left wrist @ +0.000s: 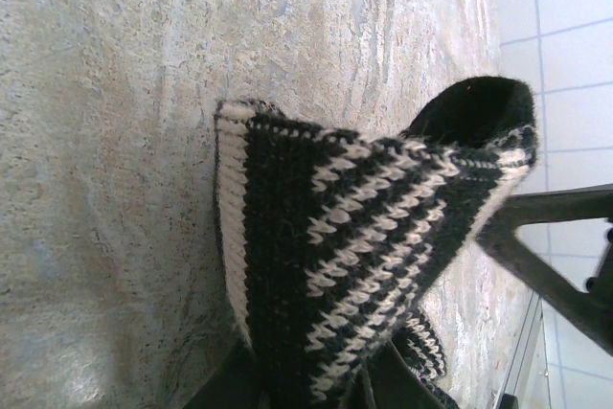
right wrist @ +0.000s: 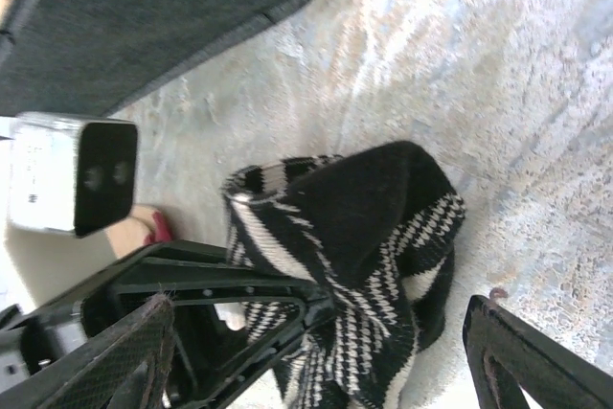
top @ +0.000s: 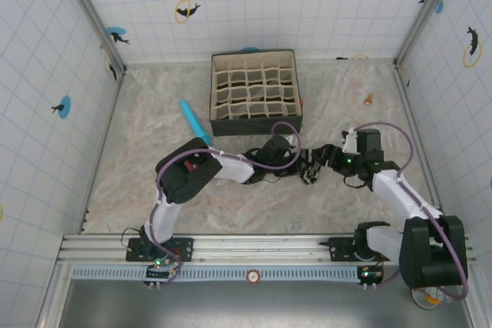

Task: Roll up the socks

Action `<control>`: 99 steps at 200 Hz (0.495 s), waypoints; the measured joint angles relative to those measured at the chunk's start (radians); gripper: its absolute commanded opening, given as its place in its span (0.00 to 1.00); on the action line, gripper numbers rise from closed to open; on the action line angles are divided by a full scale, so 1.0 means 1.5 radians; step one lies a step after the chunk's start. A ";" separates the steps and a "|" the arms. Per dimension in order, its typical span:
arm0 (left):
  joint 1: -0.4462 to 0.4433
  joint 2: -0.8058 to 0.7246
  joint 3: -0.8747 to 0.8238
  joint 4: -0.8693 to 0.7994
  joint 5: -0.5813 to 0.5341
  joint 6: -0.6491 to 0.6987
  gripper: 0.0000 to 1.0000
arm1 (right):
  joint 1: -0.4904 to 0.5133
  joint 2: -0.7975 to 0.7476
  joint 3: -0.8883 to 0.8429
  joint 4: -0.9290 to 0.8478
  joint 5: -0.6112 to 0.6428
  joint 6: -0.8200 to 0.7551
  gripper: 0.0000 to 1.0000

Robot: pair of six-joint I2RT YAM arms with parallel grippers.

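The black-and-white striped sock (top: pixel 310 170) lies bunched on the table in front of the box. In the left wrist view its folded fabric (left wrist: pixel 335 237) runs down between my left gripper's (left wrist: pixel 311 386) dark fingers, which are shut on it. My left gripper (top: pixel 300 159) reaches in from the left. My right gripper (top: pixel 321 160) faces it from the right, and its fingers (right wrist: pixel 129 352) stand wide apart on either side of the sock (right wrist: pixel 383 227), open and not touching it. A small patch of peach and maroon fabric (right wrist: pixel 153 227) shows behind the left gripper.
A dark fabric organizer box (top: pixel 254 94) with several cells stands just behind the grippers. A blue cylinder (top: pixel 193 120) lies to its left. A small tan object (top: pixel 369 100) sits at the back right. Tiled walls enclose the table.
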 measured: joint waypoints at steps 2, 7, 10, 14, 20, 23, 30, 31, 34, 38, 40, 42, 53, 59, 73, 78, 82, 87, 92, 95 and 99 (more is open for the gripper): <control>0.000 0.000 0.000 0.000 0.000 0.000 0.00 | -0.001 0.003 0.000 0.001 0.000 0.000 0.80; 0.000 0.000 0.000 0.000 0.001 0.000 0.00 | -0.001 0.012 -0.003 0.006 -0.003 0.000 0.80; 0.001 0.000 0.000 0.000 0.001 0.000 0.00 | -0.001 0.016 -0.005 0.010 -0.004 0.000 0.80; 0.002 0.000 0.000 0.000 0.003 0.000 0.00 | -0.001 0.021 -0.009 0.016 -0.006 -0.001 0.80; 0.003 0.000 0.000 0.000 0.005 0.000 0.00 | -0.001 0.025 -0.018 0.026 -0.010 0.000 0.80; 0.003 0.000 0.000 0.000 0.006 -0.001 0.00 | -0.001 0.027 -0.024 0.032 -0.011 0.000 0.79; 0.003 0.001 0.000 0.000 0.009 -0.001 0.00 | -0.001 0.028 -0.039 0.046 -0.015 0.001 0.79; 0.003 0.001 0.000 0.000 0.010 -0.001 0.00 | -0.001 0.028 -0.041 0.047 -0.015 0.001 0.79; 0.003 0.001 0.000 0.000 0.010 -0.001 0.00 | -0.001 0.029 -0.047 0.051 -0.017 0.002 0.79; 0.003 0.001 0.000 0.000 0.012 -0.001 0.00 | -0.001 0.029 -0.054 0.056 -0.019 0.002 0.78; 0.004 0.001 0.000 0.000 0.012 -0.001 0.00 | -0.001 0.030 -0.058 0.059 -0.020 0.003 0.78; 0.004 0.001 0.000 0.000 0.012 -0.001 0.00 | -0.001 0.030 -0.061 0.061 -0.020 0.004 0.78; 0.004 0.001 0.000 0.001 0.013 -0.001 0.00 | 0.000 0.034 -0.079 0.078 -0.025 0.007 0.78; 0.004 0.002 0.000 0.001 0.013 -0.001 0.00 | 0.000 0.037 -0.089 0.088 -0.027 0.008 0.77; 0.004 0.004 0.001 0.003 0.016 -0.001 0.00 | 0.005 0.039 -0.100 0.120 -0.035 0.014 0.76; 0.004 0.005 0.002 0.003 0.018 -0.001 0.00 | 0.008 0.041 -0.106 0.134 -0.036 0.016 0.75; 0.005 0.006 0.002 0.004 0.020 -0.001 0.00 | 0.012 0.043 -0.109 0.144 -0.036 0.017 0.74; 0.005 0.008 0.003 0.006 0.023 -0.001 0.01 | 0.017 0.046 -0.113 0.160 -0.036 0.019 0.72; 0.006 0.009 0.004 0.007 0.025 -0.003 0.01 | 0.022 0.049 -0.117 0.172 -0.036 0.021 0.70; 0.006 0.010 0.005 0.009 0.028 -0.003 0.01 | 0.025 0.050 -0.120 0.180 -0.036 0.023 0.69; 0.006 0.011 0.006 0.009 0.028 -0.003 0.01 | 0.028 0.054 -0.124 0.193 -0.036 0.025 0.67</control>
